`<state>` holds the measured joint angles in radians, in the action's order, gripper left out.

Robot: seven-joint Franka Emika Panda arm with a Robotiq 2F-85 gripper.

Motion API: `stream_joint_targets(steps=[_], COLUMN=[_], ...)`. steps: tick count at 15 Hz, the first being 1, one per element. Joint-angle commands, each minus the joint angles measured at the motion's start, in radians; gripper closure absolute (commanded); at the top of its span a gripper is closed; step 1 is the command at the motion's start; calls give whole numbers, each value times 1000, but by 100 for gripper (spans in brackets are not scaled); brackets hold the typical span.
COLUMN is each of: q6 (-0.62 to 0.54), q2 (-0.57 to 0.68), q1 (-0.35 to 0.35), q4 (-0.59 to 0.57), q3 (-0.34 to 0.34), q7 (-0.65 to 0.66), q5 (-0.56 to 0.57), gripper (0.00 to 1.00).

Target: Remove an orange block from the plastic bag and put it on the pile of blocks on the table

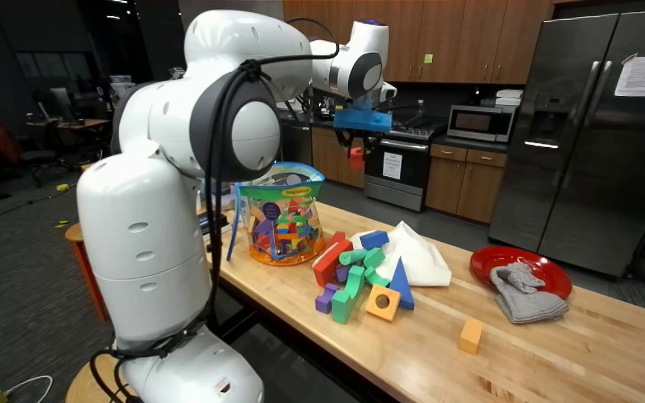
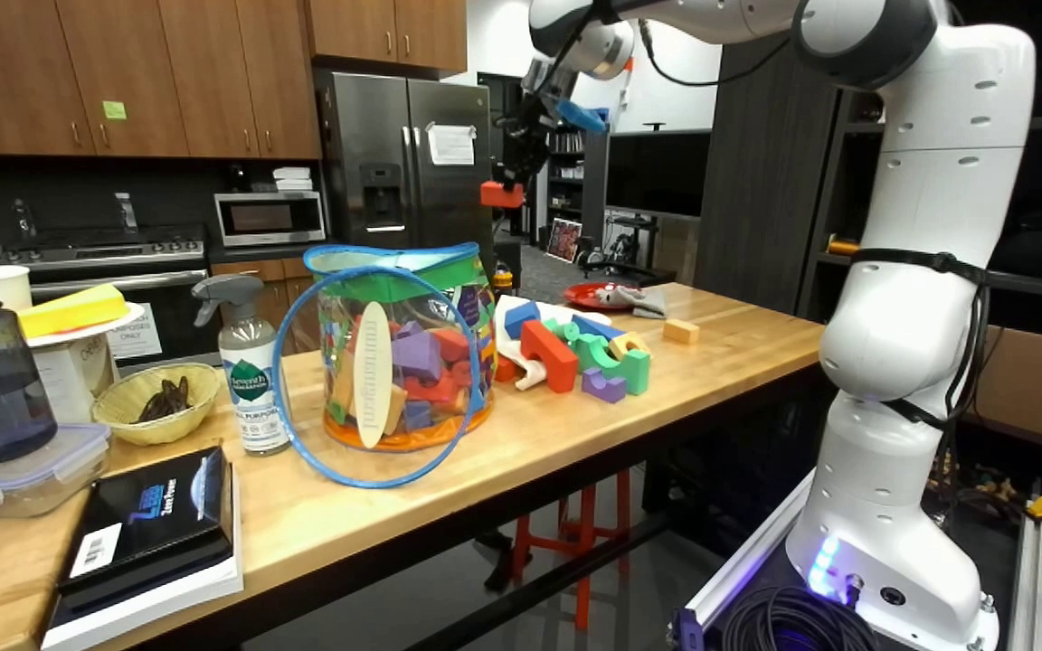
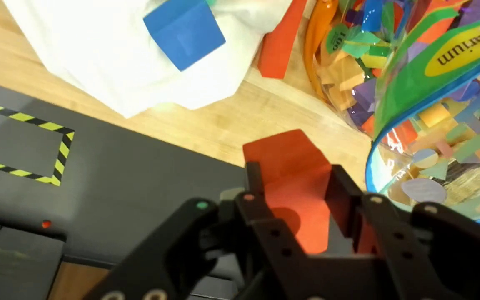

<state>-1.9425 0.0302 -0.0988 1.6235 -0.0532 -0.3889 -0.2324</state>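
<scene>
In an exterior view, your gripper [image 1: 358,150] hangs in the air with a red-orange block [image 1: 356,160] pinched in it, apart from the bag [image 1: 272,193], which stands upright on the table [image 1: 524,364] with many coloured blocks [image 1: 294,229] inside. The pile [image 1: 356,277] lies beside the bag, some of its pieces against a white cloth [image 1: 417,260]. Well apart from the pile is a lone orange block [image 1: 470,334], and near that you have a red plate [image 1: 485,258], with a grey cloth [image 1: 527,303] lying partly on it and partly on the table. In an exterior view, you see the red-orange block up past the bag's rim; a spray bottle [image 2: 252,384] stands just beside the bag, with a basket [image 2: 146,431] and a black box [image 2: 146,515] near the bottle. In the wrist view, your gripper's fingers [image 3: 344,191] press the red-orange block from both sides, outside the bag's open mouth; a blue block [image 3: 188,35] lies on the white cloth, and past the table's edge shows floor [image 3: 140,200] marked with striped tape [image 3: 23,117].
</scene>
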Motion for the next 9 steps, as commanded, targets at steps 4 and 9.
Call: stream_joint_targets(steps=[4, 9], q6=[-42, -60], q2=[-193, -265], q1=[10, 16], q4=[326, 500], q3=[92, 120], q7=[88, 145], q5=[-17, -10], gripper=[83, 83])
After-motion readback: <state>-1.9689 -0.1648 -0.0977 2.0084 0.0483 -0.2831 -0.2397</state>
